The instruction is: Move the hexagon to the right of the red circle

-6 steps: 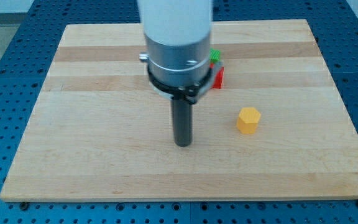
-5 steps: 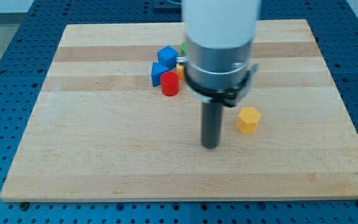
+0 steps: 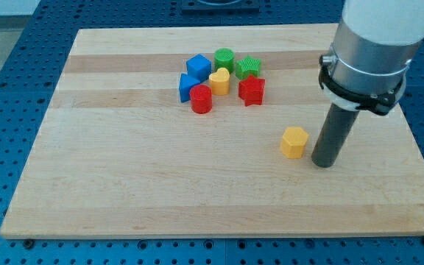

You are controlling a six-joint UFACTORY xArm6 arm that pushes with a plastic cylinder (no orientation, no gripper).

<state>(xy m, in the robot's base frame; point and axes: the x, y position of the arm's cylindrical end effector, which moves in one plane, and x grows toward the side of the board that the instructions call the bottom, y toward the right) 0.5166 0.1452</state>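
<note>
The yellow hexagon block [image 3: 294, 142] lies alone on the wooden board [image 3: 124, 184], right of centre. The red circle block [image 3: 201, 99] stands at the lower left of a cluster of blocks towards the view's top. My tip [image 3: 324, 163] rests on the board just right of the yellow hexagon, a small gap apart from it and slightly lower in the view. The hexagon is to the lower right of the red circle, well apart from it.
The cluster holds two blue blocks [image 3: 197, 66] [image 3: 188, 87], a green round block [image 3: 224, 59], a green star-like block [image 3: 248, 68], a yellow heart-like block [image 3: 219, 81] and a red star block [image 3: 252, 90]. The arm's white body [image 3: 374, 44] hangs over the board's right side.
My tip has swept from left of the hexagon across the view to its right side. The arm no longer hides the cluster. The blocks have not moved.
</note>
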